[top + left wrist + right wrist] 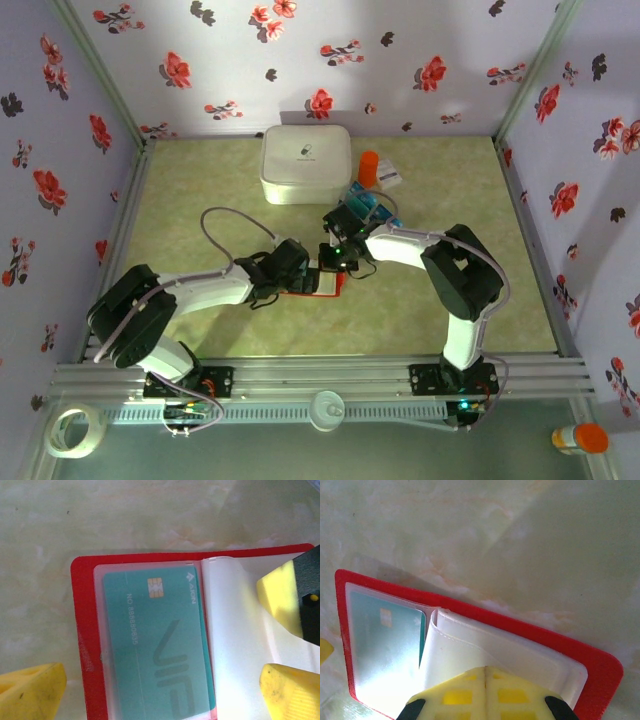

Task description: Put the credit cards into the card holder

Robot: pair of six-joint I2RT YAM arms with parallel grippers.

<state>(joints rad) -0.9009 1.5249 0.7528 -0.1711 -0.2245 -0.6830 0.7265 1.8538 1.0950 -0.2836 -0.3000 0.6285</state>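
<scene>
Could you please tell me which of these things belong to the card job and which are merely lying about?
Job: card holder, lying open; credit card already sleeved inside it; remaining credit cards farther back on the table.
Lying about: white box; orange cylinder; white packet; tape roll; orange-capped bottle.
</scene>
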